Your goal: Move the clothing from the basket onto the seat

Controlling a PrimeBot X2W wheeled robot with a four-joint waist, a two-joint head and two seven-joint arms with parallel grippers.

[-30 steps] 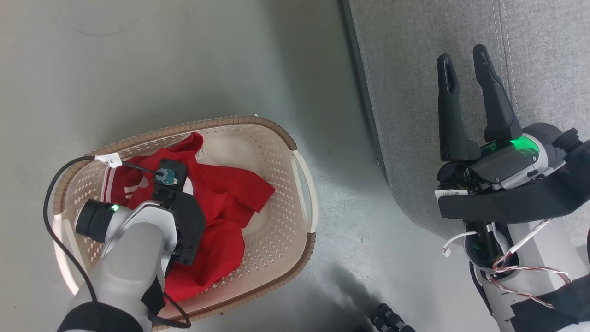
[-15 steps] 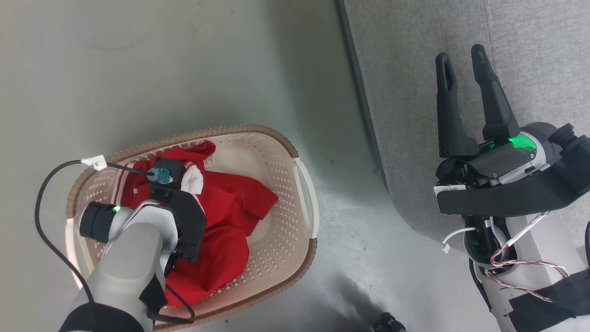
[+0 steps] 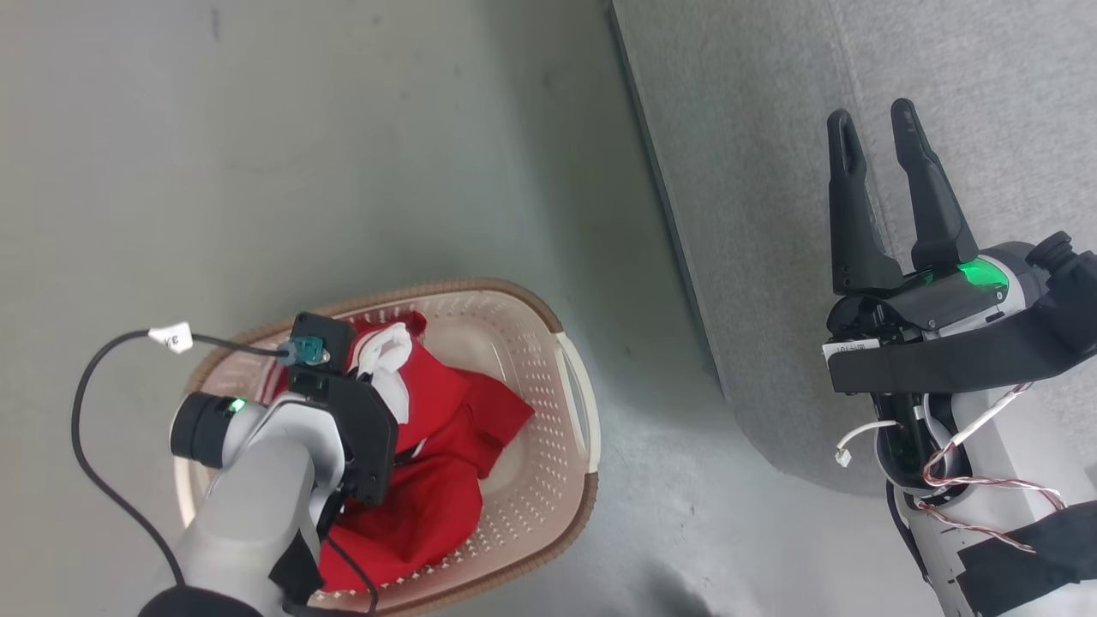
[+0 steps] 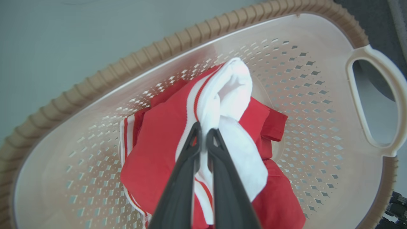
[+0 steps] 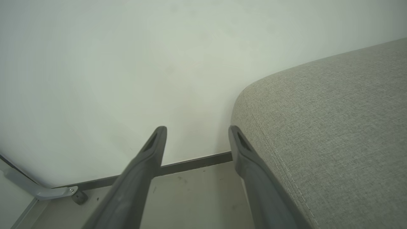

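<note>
Since a second ago part of the crumpled red garment [image 3: 454, 463] has been pulled up. A white fold [image 4: 232, 89] with red stripes at its edge now stands raised at the top of the heap. My head camera has also shifted, so the basket [image 3: 531, 360] sits lower in that view.

My left pincer [image 4: 203, 127] is clamped on the garment. In the left wrist view its two dark fingers come together on the striped edge where white meets red. The garment is inside the basket, with its lower folds lying on the perforated bottom. The basket stands on the grey floor [image 3: 343, 171], near the seat [image 3: 771, 214] but not touching it.

My right pincer [image 3: 874, 120] has its jaws spread wide and hangs over the seat near the seat's left edge. In the right wrist view the seat's rounded corner lies just beside one finger, with a pale wall [image 5: 127, 63] behind.
</note>
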